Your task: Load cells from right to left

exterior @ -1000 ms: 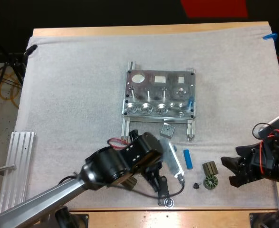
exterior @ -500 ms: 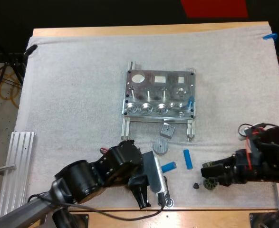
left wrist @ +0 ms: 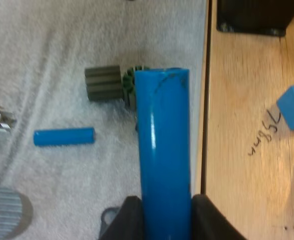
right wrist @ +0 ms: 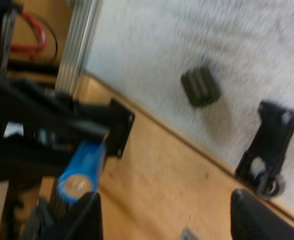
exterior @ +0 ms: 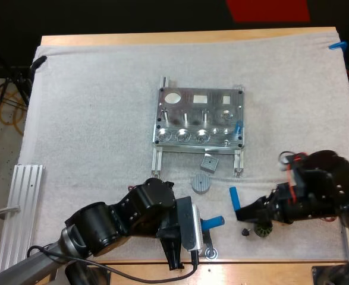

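The metal fixture point(exterior: 201, 124) lies mid-mat with one blue piece point(exterior: 239, 126) at its right edge. My left gripper point(exterior: 201, 225) is shut on a blue cylinder point(exterior: 213, 222) near the mat's front edge. In the left wrist view its fingers point(left wrist: 130, 220) press that cylinder point(left wrist: 165, 150) from both sides. A second blue cylinder point(exterior: 234, 198) lies on the mat point(left wrist: 64, 136). My right gripper point(exterior: 246, 212) hovers just right of it, open, with its fingers point(right wrist: 73, 220) wide apart over the mat. Dark geared parts point(exterior: 262, 228) point(left wrist: 104, 83) sit beside it.
A grey ribbed disc point(exterior: 202, 183) and a small grey block point(exterior: 209, 161) rest in front of the fixture. A black bracket point(exterior: 208, 252) point(right wrist: 267, 145) lies at the mat's front edge. An aluminium rail point(exterior: 19, 208) lies at the left. A blue block point(left wrist: 293, 105) sits on bare wood.
My left gripper took hold of a blue cylinder and drew back toward the front edge. My right arm swept left to the lying cylinder and dark parts.
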Robot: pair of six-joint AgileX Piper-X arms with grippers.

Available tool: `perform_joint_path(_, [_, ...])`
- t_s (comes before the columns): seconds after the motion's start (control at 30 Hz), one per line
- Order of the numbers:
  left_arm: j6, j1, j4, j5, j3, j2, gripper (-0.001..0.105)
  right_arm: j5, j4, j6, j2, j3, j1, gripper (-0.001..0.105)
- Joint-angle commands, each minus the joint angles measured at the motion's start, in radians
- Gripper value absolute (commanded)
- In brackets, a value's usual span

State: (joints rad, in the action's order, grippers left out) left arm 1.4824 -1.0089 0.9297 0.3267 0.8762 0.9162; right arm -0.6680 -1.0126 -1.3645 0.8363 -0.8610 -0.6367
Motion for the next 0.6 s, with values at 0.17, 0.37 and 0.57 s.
perform_joint_path(0.17, [-0.008,0.000,-0.008,0.014,-0.056,-0.004,0.004,-0.009,0.053,0.055,0.060,-0.005,-0.078,0.055])
perform_joint_path(0.37, [-0.008,0.000,-0.030,0.014,-0.100,-0.004,0.004,-0.007,0.074,0.090,0.121,-0.005,-0.126,0.055])
perform_joint_path(0.57, [-0.008,0.000,-0.093,0.014,-0.127,-0.004,0.004,-0.002,0.087,0.112,0.178,-0.005,-0.177,0.055])
